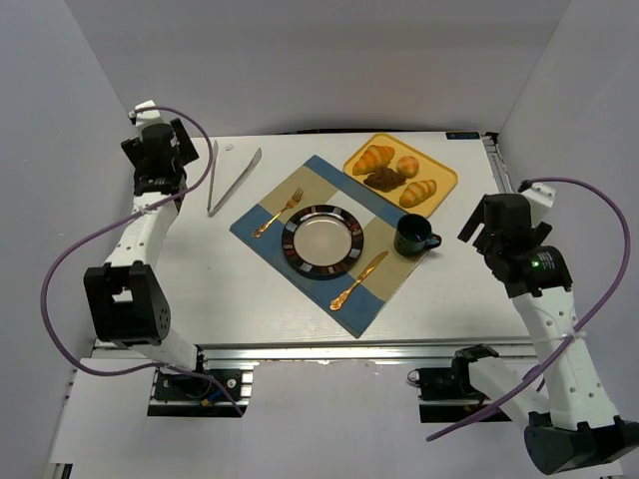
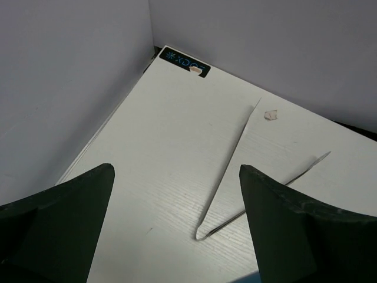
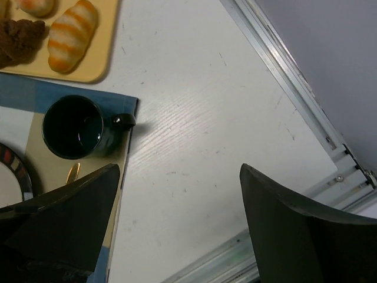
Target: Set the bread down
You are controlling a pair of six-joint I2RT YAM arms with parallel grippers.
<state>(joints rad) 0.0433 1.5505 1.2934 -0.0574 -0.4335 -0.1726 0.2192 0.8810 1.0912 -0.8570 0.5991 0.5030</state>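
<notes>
Nothing of the placing looks done yet: the bread (image 1: pixel 384 179) lies on the yellow tray (image 1: pixel 445 178), untouched, wedged between two golden croissants (image 1: pixel 373 158) and touching or nearly touching a small round bun (image 1: pixel 407 165). The right end effector (image 3: pixel 179 172) is released, its jaws wide apart and holding nothing, hovering over bare desk (image 3: pixel 224 135). From it, the bread sits ahead and to the left, beyond the dark mug (image 3: pixel 76 127). The left end effector (image 2: pixel 177 172) is likewise spread and empty, with metal tongs (image 2: pixel 235 171) lying on the desk just ahead of it, between its jaws in the wrist view. What remains, as I judge it, is the whole job: reaching the pastry, lifting it clear and setting it down, most likely on the striped-rim plate (image 1: pixel 296 255) on the placemat (image 1: pixel 270 205), which sits empty between a gold fork (image 1: pixel 278 213) and gold knife (image 1: pixel 359 280). The close-packed neighbours on the tray are the main obstacle to a clean grasp, and the mug stands on the right arm's path toward both tray and plate.
</notes>
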